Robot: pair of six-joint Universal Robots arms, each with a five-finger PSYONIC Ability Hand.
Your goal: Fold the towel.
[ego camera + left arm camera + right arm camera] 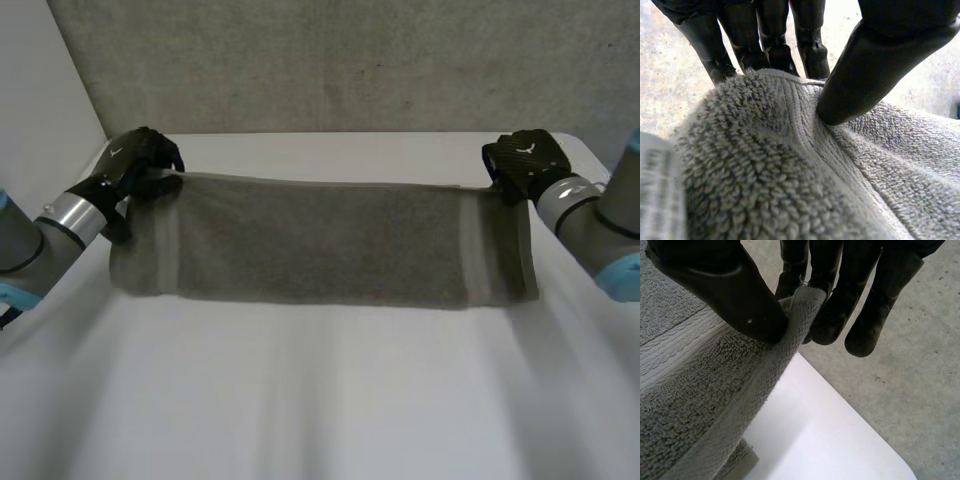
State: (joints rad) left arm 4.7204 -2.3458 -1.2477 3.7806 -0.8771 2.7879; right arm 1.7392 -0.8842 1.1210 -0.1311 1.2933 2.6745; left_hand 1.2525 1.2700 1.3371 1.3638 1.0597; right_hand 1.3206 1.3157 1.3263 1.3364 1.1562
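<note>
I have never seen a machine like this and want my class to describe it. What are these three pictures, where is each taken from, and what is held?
It is a robot with two arms at a white table, each ending in a black hand. The wide picture looks down from a camera between the arms; the two close ones come from cameras on the wrists. A grey towel lies spread across the table. The left hand and the right hand each pinch a far corner of it between thumb and fingers.
</note>
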